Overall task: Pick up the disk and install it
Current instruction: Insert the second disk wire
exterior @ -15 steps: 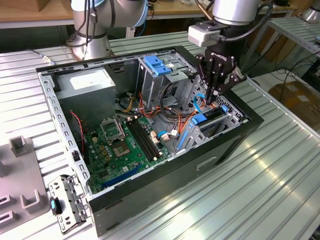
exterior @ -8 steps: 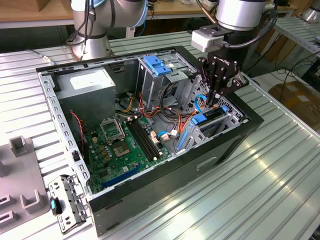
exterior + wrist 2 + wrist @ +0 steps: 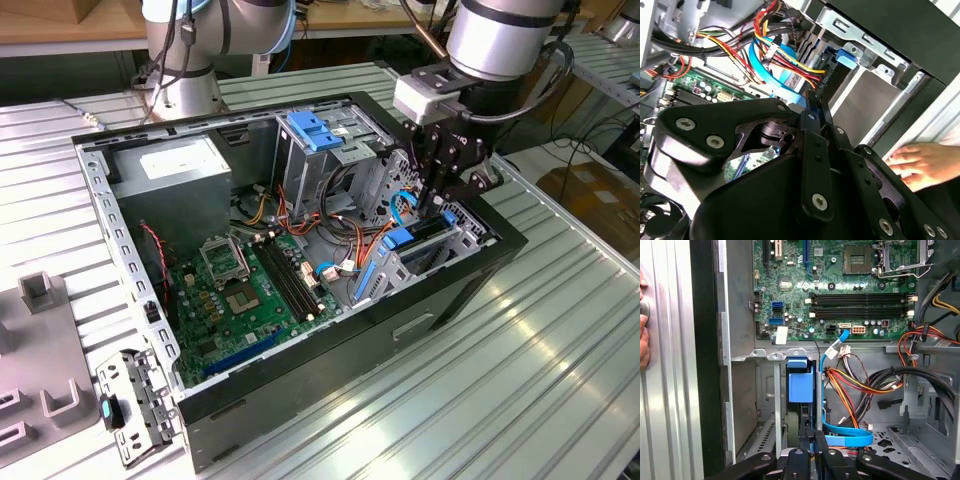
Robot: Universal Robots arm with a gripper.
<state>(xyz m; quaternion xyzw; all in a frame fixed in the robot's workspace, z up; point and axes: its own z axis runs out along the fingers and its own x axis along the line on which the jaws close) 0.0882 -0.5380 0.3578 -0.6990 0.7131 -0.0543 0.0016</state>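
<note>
The fingers [image 3: 437, 205], at the right of the exterior view, are clamped on the disk [image 3: 425, 235], which stands on edge, lowered into the metal drive bay [image 3: 440, 250] of the open computer case [image 3: 300, 300]. In the first wrist view the disk's blue rail [image 3: 801, 380] shows just above the fingers. A person's hand [image 3: 920, 165] rests outside the case wall. The case lies on the ribbed counter [image 3: 520, 360].

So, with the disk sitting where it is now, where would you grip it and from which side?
By its exposed top edge, pinched across the thin width, coming straight down through the open side of the case. The disk stands on edge in the metal cage, whose walls flank its faces, and cables crowd beside it, so probably only that edge is free.
</note>
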